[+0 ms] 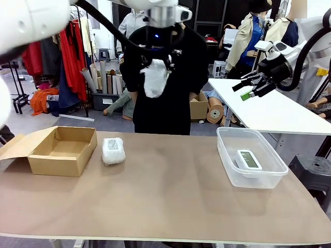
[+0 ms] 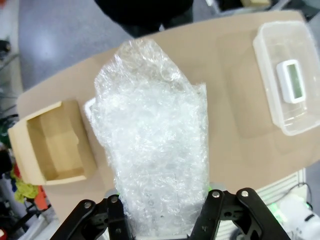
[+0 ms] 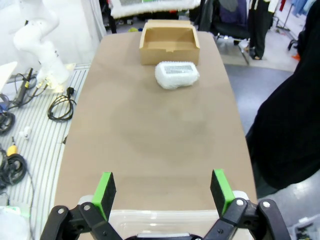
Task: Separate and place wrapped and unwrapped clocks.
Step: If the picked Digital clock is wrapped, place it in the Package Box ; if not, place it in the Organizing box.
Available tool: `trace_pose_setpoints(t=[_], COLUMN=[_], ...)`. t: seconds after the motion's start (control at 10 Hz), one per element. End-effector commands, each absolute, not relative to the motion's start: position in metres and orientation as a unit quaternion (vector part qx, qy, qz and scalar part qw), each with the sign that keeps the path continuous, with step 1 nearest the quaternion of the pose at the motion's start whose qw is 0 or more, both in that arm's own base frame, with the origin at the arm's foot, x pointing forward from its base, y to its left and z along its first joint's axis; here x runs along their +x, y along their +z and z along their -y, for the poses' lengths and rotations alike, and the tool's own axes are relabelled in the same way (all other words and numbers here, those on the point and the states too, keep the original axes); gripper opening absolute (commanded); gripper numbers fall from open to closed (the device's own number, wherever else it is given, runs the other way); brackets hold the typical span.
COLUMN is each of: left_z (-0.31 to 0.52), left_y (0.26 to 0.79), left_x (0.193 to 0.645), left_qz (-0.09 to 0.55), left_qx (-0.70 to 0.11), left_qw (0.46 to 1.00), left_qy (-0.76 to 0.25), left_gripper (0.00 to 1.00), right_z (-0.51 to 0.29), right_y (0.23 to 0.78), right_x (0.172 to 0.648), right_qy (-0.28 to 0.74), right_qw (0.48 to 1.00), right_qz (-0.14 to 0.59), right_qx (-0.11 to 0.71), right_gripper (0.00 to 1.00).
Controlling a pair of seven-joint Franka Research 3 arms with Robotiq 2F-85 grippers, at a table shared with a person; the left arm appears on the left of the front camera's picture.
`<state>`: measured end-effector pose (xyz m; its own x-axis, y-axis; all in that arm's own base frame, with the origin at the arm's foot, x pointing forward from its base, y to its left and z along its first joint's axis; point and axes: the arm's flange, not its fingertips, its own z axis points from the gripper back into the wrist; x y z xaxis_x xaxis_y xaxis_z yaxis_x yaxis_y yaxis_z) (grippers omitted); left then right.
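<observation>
Left gripper [image 1: 158, 61] clamped on a wrapped clock [image 2: 152, 135], high over the table's [image 1: 170, 196] far middle. The bundle's long axis hangs along the fingers. Cardboard box [image 1: 62, 150] lies below, toward our left. Second wrapped clock [image 1: 113, 151] sits just beside it. Right gripper [image 3: 162, 192] gapes wide, above the clear tub [image 1: 227, 165] holding the bare clock [image 1: 248, 159].

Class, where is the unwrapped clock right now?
In the front view the unwrapped clock lies inside the clear plastic tub on the table, at its right side, across from the cardboard box at left.
</observation>
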<state>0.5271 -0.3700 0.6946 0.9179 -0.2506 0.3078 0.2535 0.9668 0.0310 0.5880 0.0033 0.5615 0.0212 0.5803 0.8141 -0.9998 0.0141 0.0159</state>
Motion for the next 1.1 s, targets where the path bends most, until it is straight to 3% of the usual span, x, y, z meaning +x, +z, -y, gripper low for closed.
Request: trace_pose_setpoints(t=[0.0,1.0], left_z=[0.314,0.202], left_y=[0.672,0.613], left_x=[0.507,0.517], left_qz=[0.142,0.096], left_qx=[-0.025,0.060], left_qw=[0.979,0.988], left_qy=[-0.144,-0.103], left_gripper=[0.00,0.00], right_z=[-0.005,-0.005], right_y=[0.563,0.563], right_x=[0.587,0.587], right_qy=[0.621,0.621], right_qw=[0.634,0.634], right_qz=[0.324,0.324], right_qx=[0.329,0.329], right_gripper=[1.00,1.00])
